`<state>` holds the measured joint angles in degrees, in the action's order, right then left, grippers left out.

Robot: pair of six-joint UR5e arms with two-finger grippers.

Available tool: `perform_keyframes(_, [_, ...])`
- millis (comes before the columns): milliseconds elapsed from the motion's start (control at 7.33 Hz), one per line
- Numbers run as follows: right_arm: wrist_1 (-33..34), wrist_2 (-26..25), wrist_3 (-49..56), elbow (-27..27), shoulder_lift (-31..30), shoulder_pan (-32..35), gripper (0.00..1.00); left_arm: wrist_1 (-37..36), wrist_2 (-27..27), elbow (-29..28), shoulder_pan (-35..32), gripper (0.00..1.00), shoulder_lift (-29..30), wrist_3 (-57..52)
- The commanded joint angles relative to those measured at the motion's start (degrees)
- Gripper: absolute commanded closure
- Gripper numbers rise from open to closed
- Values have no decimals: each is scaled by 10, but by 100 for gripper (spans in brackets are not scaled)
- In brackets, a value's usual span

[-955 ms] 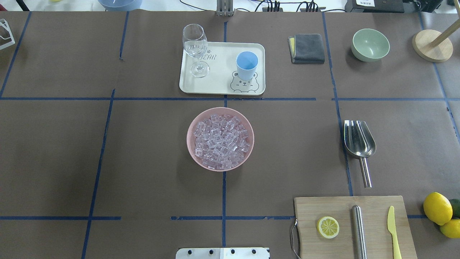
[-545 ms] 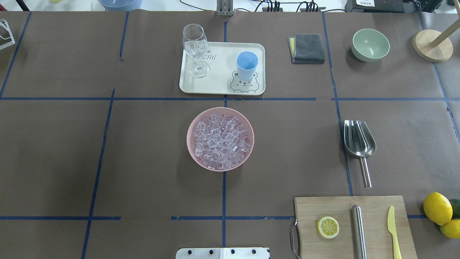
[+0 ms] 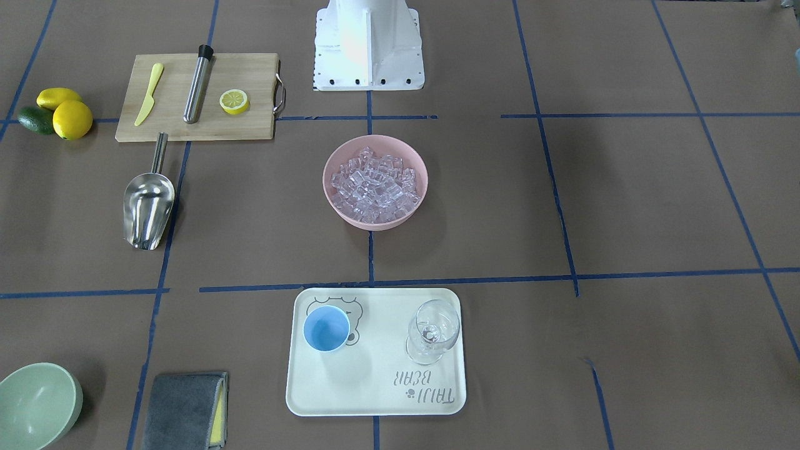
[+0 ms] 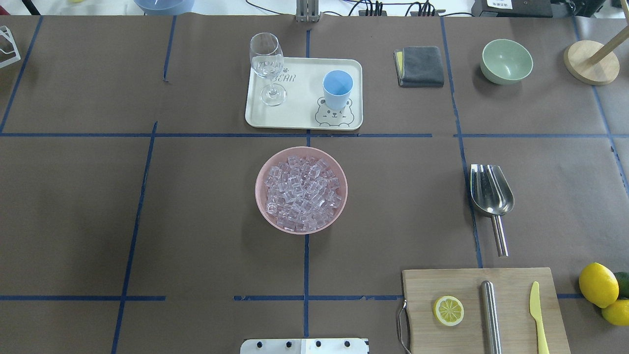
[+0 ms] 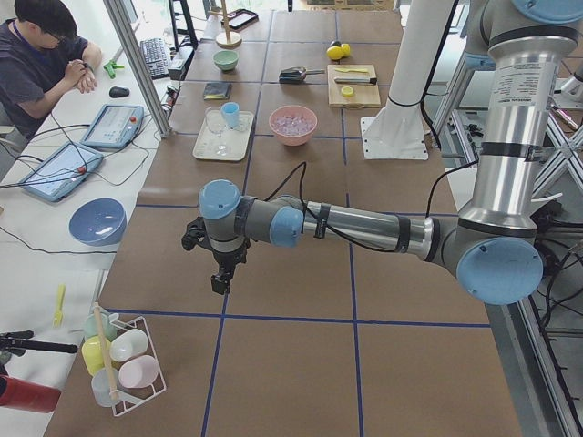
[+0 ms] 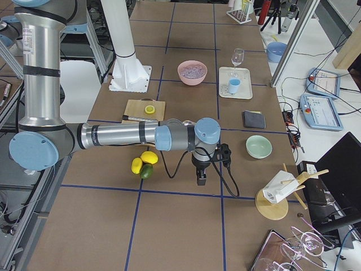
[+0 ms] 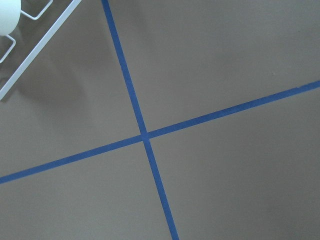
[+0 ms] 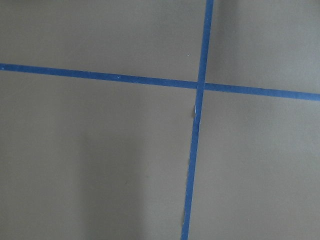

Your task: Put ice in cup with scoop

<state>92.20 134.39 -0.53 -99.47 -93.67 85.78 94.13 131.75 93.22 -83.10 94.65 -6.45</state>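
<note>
Brown table (image 4: 73, 221); blue tape (image 4: 73, 134); scoop (image 4: 491, 189) flat

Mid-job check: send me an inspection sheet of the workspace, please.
Surface: brown paper table, blue tape grid.
Job's things: ice heaped in pink bowl; cup upright, empty, on tray; scoop lying on table, ungripped.
Clutter: wine glass on tray; cutting board with lemon slice, steel cylinder, yellow knife; lemons; grey cloth; green bowl.
Hands: left hand and right hand over the table's ends; open or shut cannot tell.
Cables: cords at far table edge.
Surroundings: seated operator at side desk.
</note>
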Motion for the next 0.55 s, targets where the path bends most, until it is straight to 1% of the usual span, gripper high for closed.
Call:
perform_keyframes(0, [0, 0, 0, 0, 0, 0, 0, 18, -2, 0, 19, 0, 22, 1])
perform_keyframes(136, [0, 0, 0, 0, 1, 0, 0, 31, -1, -3, 25, 0, 29, 2])
perform_keyframes(409, [0, 0, 0, 1, 1, 0, 0, 33, 5, 2, 39, 0, 50, 4])
